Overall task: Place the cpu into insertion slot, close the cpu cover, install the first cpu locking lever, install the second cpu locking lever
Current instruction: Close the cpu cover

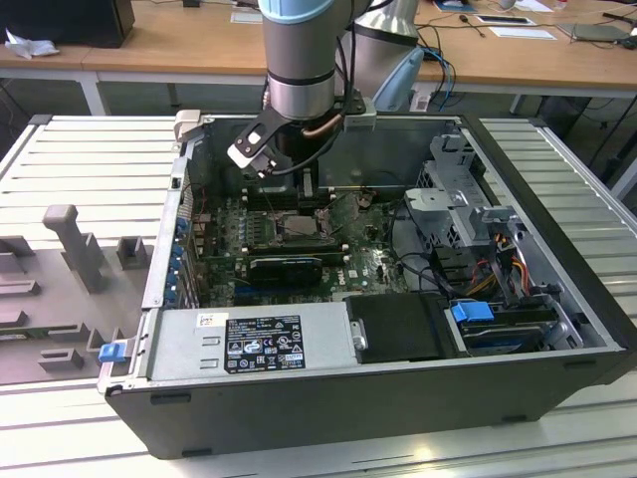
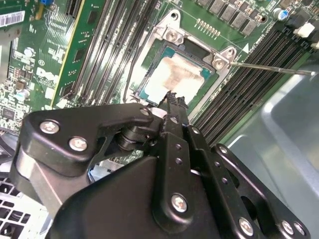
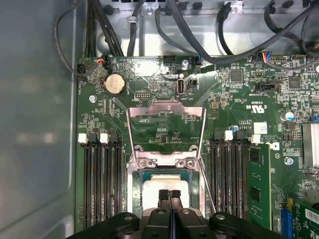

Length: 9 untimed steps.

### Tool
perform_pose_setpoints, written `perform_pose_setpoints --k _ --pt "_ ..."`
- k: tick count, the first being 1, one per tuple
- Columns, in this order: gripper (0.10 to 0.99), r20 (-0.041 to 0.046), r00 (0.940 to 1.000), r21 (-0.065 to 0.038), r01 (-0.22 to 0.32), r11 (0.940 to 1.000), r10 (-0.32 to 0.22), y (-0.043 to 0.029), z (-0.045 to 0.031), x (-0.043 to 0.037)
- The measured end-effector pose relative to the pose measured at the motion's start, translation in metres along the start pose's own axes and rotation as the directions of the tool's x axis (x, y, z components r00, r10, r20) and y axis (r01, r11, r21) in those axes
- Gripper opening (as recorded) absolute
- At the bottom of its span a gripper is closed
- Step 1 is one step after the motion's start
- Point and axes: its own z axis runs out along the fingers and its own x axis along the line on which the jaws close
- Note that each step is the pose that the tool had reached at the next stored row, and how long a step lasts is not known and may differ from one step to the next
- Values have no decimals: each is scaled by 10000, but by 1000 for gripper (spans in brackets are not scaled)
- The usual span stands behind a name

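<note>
Reaches into an open computer case on a slatted table, desks beyond. Faces the cpu cover, swung open just past the gripper. Hangs over the cpu, seated in the insertion slot — fingers pinched together, empty. Likely cover-closing in hand; calls for catching that frame without nudging the chip.

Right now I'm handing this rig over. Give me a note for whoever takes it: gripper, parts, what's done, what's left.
The gripper is shut with nothing between its fingers, tips right over the cpu; I cannot tell if they touch.
The cpu lies face up in the insertion slot.
The cpu cover is open, swung back over the board, off the chip.
One locking lever sticks out free beside the slot, unlatched.
Done: cpu placed.
Left: close the cover, install both levers.
</note>
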Motion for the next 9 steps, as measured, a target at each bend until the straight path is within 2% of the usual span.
perform_pose_setpoints --k 9 --pt "106 1 10000 0 0 10000 0 2 -16 2"
